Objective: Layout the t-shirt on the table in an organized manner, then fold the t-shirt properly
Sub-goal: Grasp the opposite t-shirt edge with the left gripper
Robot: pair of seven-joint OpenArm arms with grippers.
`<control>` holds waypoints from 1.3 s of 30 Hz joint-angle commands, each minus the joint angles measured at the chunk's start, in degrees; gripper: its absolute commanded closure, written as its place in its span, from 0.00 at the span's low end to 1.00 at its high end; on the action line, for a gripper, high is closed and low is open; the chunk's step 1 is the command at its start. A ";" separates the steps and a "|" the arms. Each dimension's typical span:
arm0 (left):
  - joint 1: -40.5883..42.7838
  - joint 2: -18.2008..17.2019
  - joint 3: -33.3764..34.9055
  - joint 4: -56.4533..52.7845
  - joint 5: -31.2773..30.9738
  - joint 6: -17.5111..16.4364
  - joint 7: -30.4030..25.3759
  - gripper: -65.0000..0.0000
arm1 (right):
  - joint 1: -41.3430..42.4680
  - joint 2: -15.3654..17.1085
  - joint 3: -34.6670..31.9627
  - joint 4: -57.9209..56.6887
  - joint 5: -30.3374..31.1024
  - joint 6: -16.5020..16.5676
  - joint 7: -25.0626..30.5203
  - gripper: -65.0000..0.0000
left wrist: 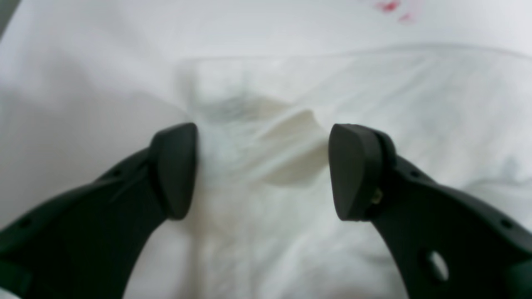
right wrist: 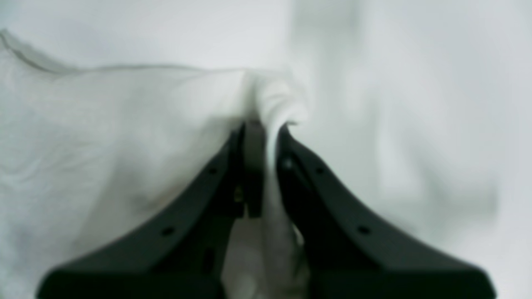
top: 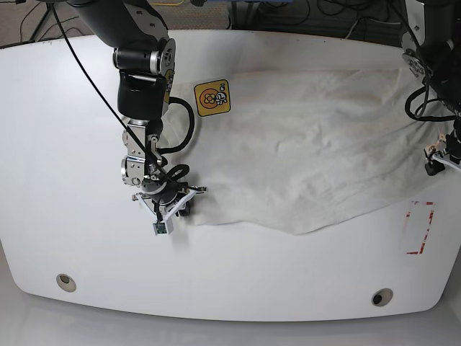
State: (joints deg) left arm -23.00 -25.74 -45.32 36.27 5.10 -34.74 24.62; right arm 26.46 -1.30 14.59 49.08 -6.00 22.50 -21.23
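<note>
T-shirt (top: 317, 151) spread wrinkled across table (top: 65, 166) centre-right, orange tag (top: 212, 97) at its upper-left corner, right gripper (right wrist: 266, 137) clamped on a bunched fabric edge, left gripper (left wrist: 262, 170) released, jaws apart over cloth.

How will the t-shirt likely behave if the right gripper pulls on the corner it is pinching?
Probably floppy: the t-shirt lies wrinkled on the table and bunches into a fold where the right gripper pinches it. It may slide readily on the glossy top. The far side would likely trail and crease rather than follow stiffly.
</note>
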 commanded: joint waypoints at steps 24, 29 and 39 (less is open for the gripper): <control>-2.36 1.96 4.05 4.48 0.04 -3.98 3.29 1.00 | -1.01 0.47 0.05 10.48 0.42 0.14 -1.84 1.00; -2.36 5.91 4.05 13.44 0.22 -5.26 9.80 1.00 | -3.38 1.78 0.14 18.04 0.42 0.14 -5.01 1.00; 0.19 15.23 9.94 36.30 0.22 -5.26 20.26 1.00 | -8.48 6.97 0.22 31.23 0.51 0.14 -10.11 1.00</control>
State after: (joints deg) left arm -21.56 -11.20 -36.42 68.47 6.11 -39.92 45.25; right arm 16.78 4.43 14.72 77.62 -5.76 22.94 -32.27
